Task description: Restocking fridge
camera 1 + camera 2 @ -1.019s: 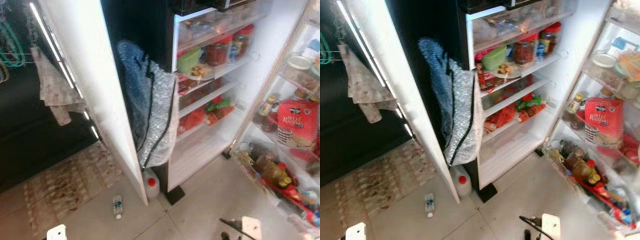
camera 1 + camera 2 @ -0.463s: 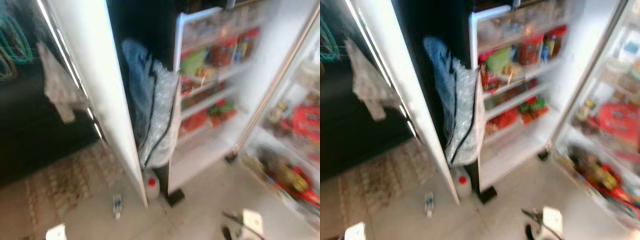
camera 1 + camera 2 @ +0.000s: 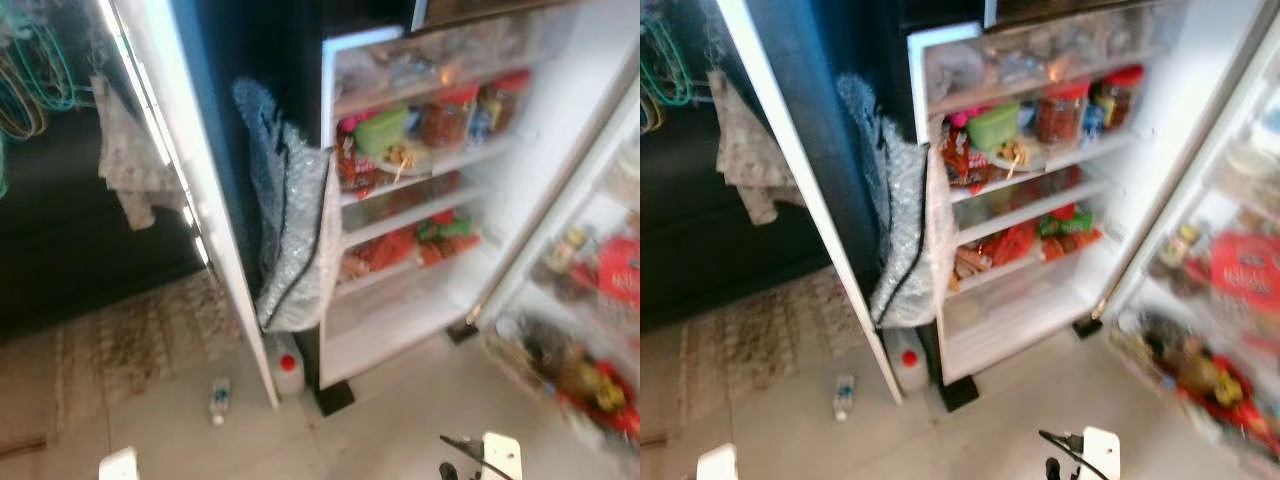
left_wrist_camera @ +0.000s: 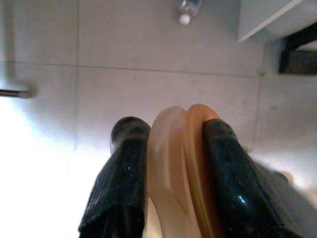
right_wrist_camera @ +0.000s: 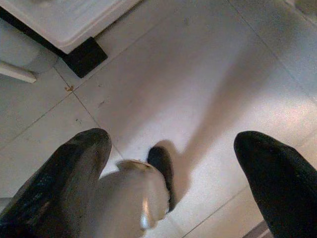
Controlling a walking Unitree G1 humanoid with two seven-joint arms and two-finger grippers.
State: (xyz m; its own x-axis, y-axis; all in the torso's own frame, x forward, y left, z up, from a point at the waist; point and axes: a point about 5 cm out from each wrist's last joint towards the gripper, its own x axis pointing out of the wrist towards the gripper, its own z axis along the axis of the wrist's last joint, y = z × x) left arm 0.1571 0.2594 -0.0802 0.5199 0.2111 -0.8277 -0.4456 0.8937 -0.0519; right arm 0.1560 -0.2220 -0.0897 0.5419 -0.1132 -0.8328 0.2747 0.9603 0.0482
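The fridge (image 3: 400, 310) stands open before me, its shelves packed with red-lidded jars (image 3: 447, 110), a green tub (image 3: 381, 130) and red packets (image 3: 390, 245); the lowest shelf is bare. In the left wrist view my left gripper (image 4: 171, 130) is shut on a flat tan object (image 4: 181, 163) held above the floor tiles. My right gripper (image 5: 173, 148) is open over the tiles near the fridge's foot, with nothing between its fingers. A white part of each arm shows at the bottom edge of the left eye view.
The right door's racks (image 3: 585, 330) hold bottles and a red packet (image 3: 622, 270). A blue-and-silver bag (image 3: 290, 240) hangs by the left door (image 3: 215, 230). On the floor are a small bottle (image 3: 218, 400), a white jug (image 3: 288, 368) and a rug (image 3: 130, 340).
The whole picture has shifted and blurred, so the camera has moved; the fridge sits further left in view. No thing has visibly moved.
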